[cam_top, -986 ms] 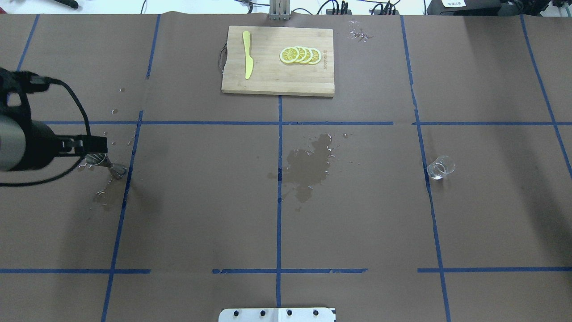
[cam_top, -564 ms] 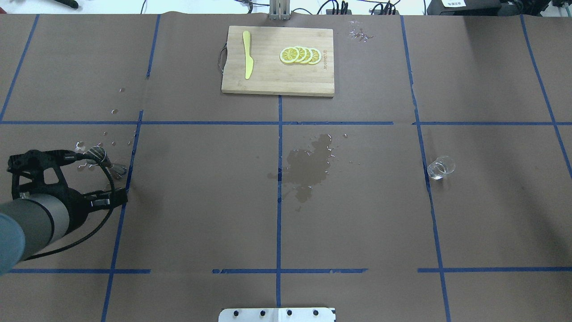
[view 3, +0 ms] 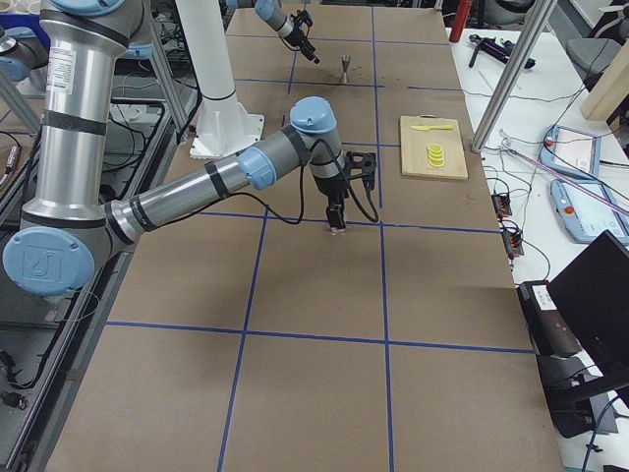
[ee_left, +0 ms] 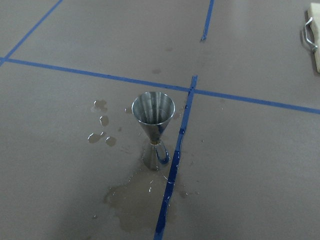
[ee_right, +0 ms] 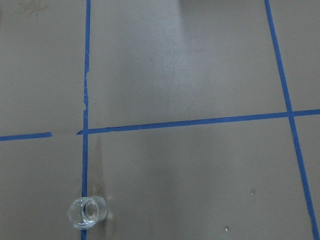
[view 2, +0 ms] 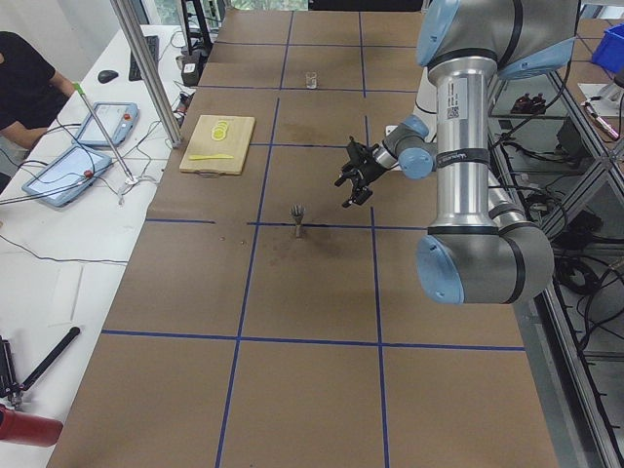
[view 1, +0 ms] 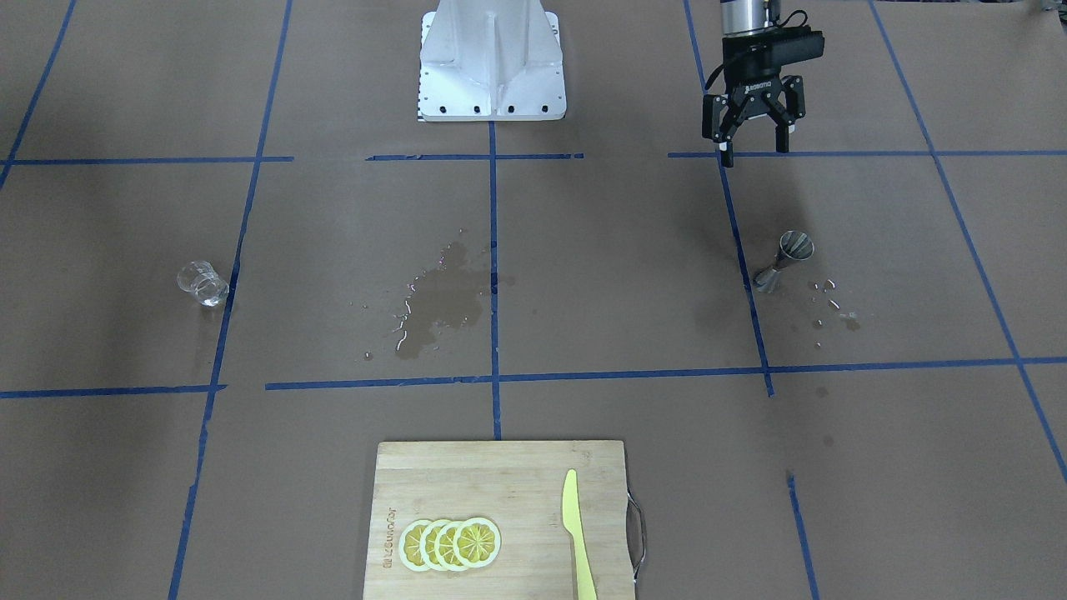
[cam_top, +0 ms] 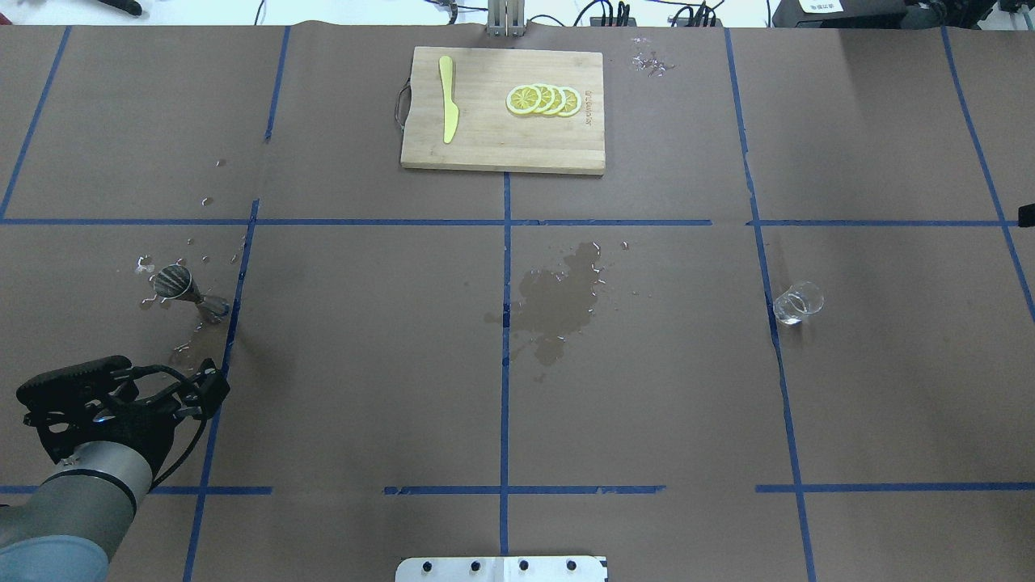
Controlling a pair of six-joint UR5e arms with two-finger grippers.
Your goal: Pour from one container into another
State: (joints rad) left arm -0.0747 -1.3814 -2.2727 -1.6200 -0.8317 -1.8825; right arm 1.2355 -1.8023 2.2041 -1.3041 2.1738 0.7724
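One glass cup (view 1: pixel 202 283) stands middle left in the front view, and one metal jigger (view 1: pixel 783 262) stands well apart at middle right. At upper right the left jaws hang wide open and empty; whether the right jaws are open I cannot tell. The brown counter (view 1: pixel 633 250), gridded in blue tape (view 1: pixel 492 250), bears a wet patch (view 1: pixel 438 304) and one cutting board (view 1: pixel 517 475) with four lemon slices (view 1: pixel 450 543) and one knife (view 1: pixel 577 533); two tablets (view 2: pixel 66 175) lie on a side desk (view 2: pixel 58 253).

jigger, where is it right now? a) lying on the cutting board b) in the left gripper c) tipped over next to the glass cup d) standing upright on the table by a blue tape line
d: the jigger stands upright on the table beside the tape line, with the open left gripper clear of it.
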